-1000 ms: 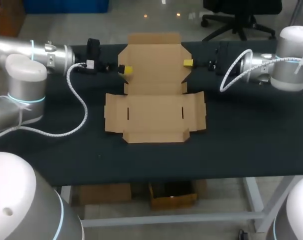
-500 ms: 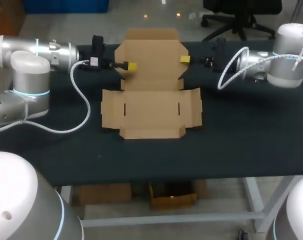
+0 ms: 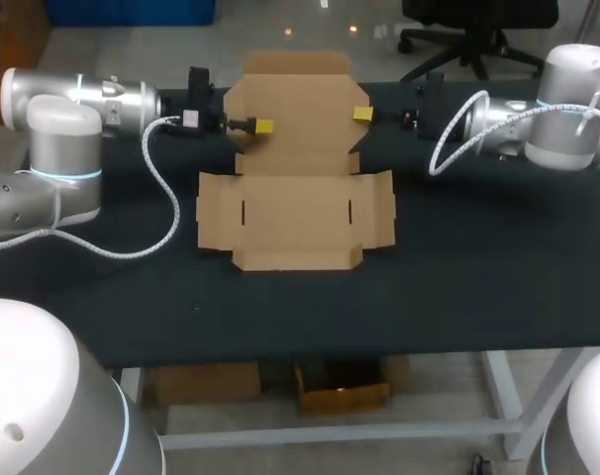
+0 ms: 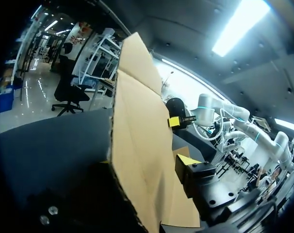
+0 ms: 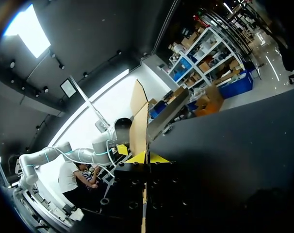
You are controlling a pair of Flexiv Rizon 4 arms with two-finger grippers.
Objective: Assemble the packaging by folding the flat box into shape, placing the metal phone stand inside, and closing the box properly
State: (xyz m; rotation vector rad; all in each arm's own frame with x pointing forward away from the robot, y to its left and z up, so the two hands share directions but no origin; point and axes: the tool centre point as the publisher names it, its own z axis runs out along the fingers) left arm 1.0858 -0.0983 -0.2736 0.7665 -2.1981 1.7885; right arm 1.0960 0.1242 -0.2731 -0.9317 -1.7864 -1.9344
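My right gripper [image 5: 147, 158] pinches the flat box [image 3: 295, 208] between its tips; whether my left gripper [image 3: 262, 127] does (cardboard hides it) I cannot tell.

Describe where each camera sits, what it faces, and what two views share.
Head view: above, behind; looks down on table, flat box, left gripper, right gripper.
Left wrist view: on left arm; faces the box's raised panel, own gripper beside.
Right wrist view: on right arm; its jaws hold that panel edge-on.
Both wrist views share the panel.
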